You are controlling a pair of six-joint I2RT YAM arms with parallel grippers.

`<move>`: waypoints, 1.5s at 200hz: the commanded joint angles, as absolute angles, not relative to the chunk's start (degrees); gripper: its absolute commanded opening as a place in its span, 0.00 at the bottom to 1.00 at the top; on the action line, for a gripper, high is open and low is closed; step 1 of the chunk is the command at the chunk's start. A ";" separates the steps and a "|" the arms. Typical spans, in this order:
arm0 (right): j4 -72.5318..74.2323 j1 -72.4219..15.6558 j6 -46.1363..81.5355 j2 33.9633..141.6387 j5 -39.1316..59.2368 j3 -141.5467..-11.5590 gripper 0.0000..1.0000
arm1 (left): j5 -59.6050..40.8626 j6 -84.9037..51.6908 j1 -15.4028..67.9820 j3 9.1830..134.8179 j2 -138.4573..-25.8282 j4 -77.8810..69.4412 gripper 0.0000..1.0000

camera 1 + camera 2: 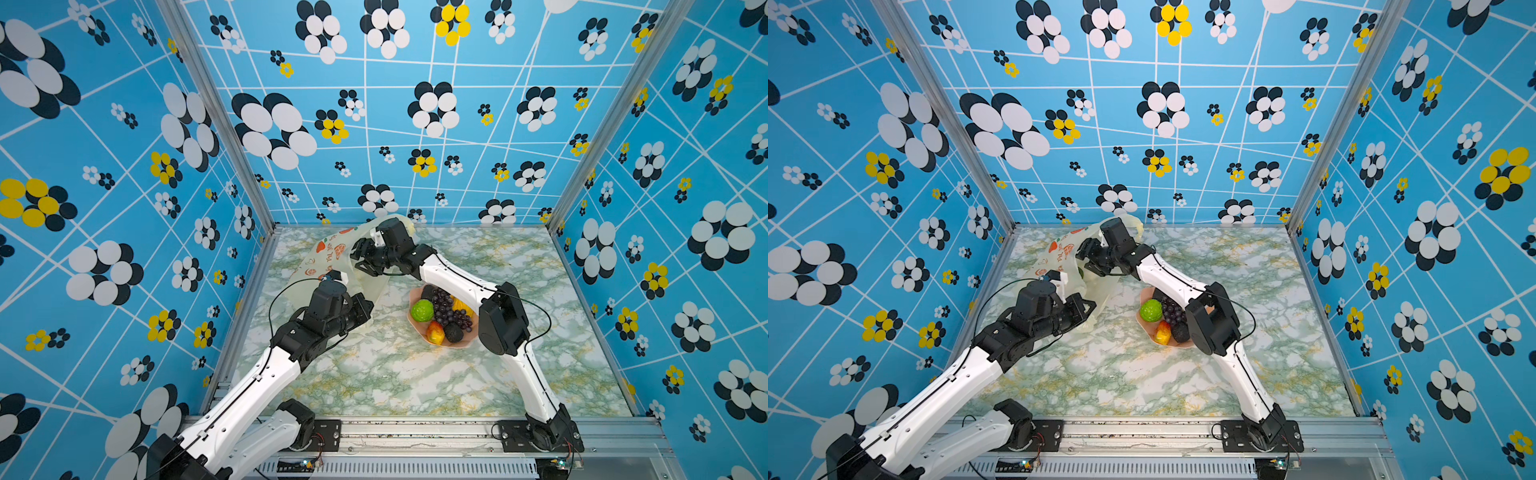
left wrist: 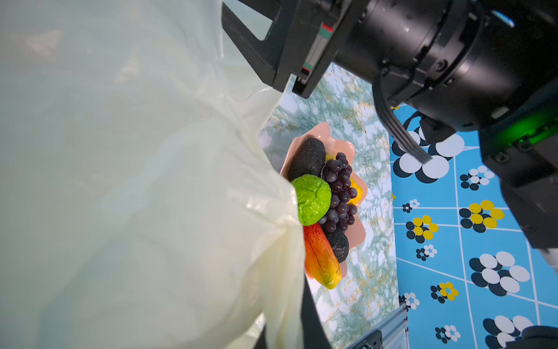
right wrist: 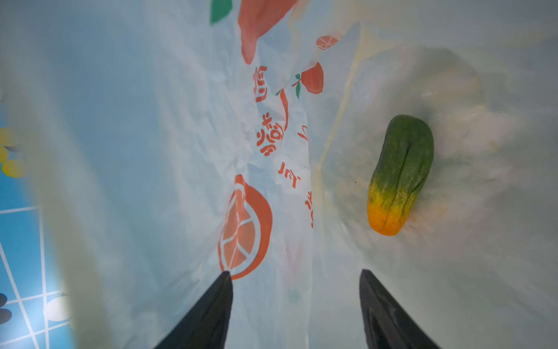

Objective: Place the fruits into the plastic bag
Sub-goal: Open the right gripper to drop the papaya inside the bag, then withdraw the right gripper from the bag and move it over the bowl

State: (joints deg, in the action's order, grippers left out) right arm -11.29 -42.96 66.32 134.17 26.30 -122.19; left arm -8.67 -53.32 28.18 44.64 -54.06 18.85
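Plastic bag (image 1: 328, 257): thin, translucent pale yellow, printed with orange slices and orange writing. Placed at the far left of the bench (image 1: 415, 382), held up with its mouth toward the middle. Print visible in both top views. Same bag (image 2: 136, 181) filling most of the left wrist view as plain crumpled film. Same bag (image 3: 181, 151) seen from inside in the right wrist view, print reversed.

Papaya (image 3: 400, 175): green running to orange at one end. Lying inside the bag against its wall, apart from both fingers. Clear in the right wrist view only.

Right gripper (image 3: 295, 273): reached across into the bag's mouth, jaws spread, nothing between them.

Left gripper (image 1: 365, 309): at the bag's near edge, pinched closed on the film. Pinch point hidden behind folds in the left wrist view.

Bowl (image 1: 415, 328): pink, scalloped, on the bench right of the bag, partly covered by the right arm (image 1: 457, 278) in both top views. Contents best shown in the left wrist view:
- lime (image 2: 311, 199)
- grape bunch (image 2: 339, 193)
- two dark bumpy ovals (image 2: 306, 158), one at each end
- red-yellow piece (image 2: 320, 260)
- yellow piece (image 2: 356, 190), mostly behind the grapes
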 commanded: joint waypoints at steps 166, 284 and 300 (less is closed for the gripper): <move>-51.69 -43.04 13.82 116.58 17.33 -125.48 0.99 | -11.78 -55.86 21.27 43.86 -52.65 21.88 0.00; -26.12 -42.50 9.23 83.00 -11.20 -88.75 0.99 | -11.18 -56.24 20.35 42.47 -50.81 21.75 0.00; -28.99 -41.48 9.46 80.93 -10.59 -88.57 0.99 | -11.19 -56.51 20.28 42.05 -50.79 21.34 0.00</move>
